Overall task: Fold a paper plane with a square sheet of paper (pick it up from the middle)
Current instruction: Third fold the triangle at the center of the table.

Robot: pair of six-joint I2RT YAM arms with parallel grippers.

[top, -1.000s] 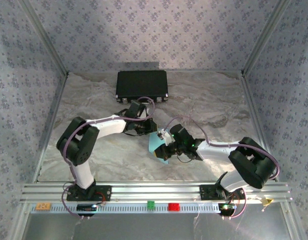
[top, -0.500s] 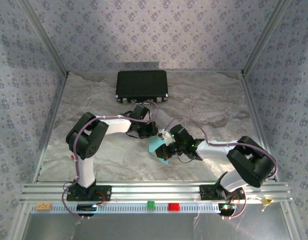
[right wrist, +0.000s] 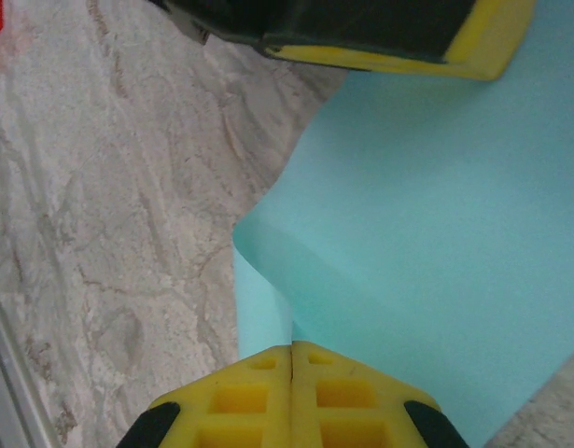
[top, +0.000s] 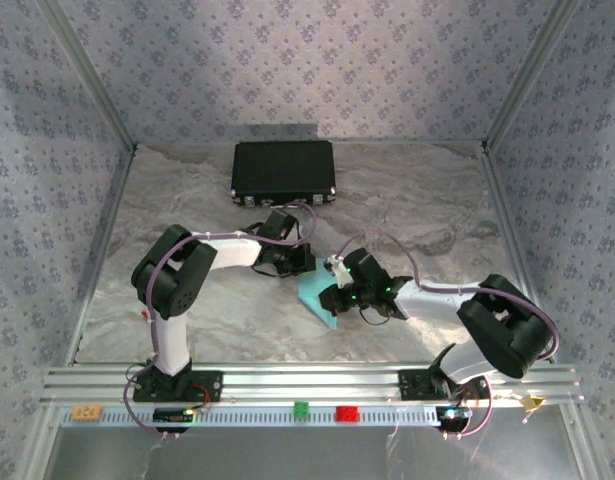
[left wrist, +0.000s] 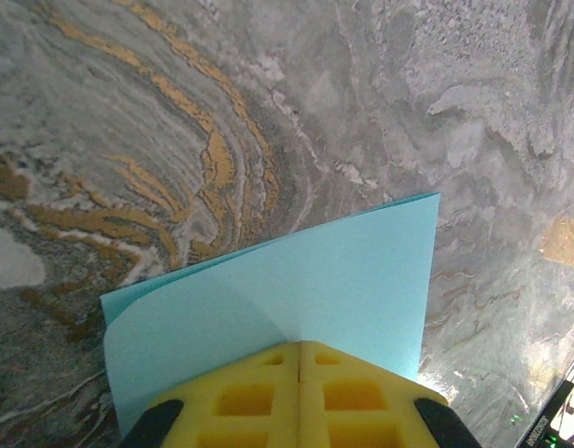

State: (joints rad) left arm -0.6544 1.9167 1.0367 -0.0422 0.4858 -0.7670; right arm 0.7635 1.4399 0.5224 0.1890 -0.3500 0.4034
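The square sheet of paper is light blue and lies bent between the two grippers near the table's middle. In the left wrist view the paper spreads out from my left gripper, whose yellow fingers are shut on it, one corner pointing far right. My right gripper is shut on the opposite side, where the paper curls up into a soft fold. The left gripper's fingers show across the sheet in the right wrist view. From above, the left gripper and right gripper face each other closely.
A black rectangular case lies at the back of the marbled table. On the front rail sit a green block, a red block and an orange tag. Patterned walls close in the sides.
The left arm's elbow swung right and its gripper closed on the paper's upper edge. The right gripper stayed shut on the paper and shifted slightly; the sheet moved a little.
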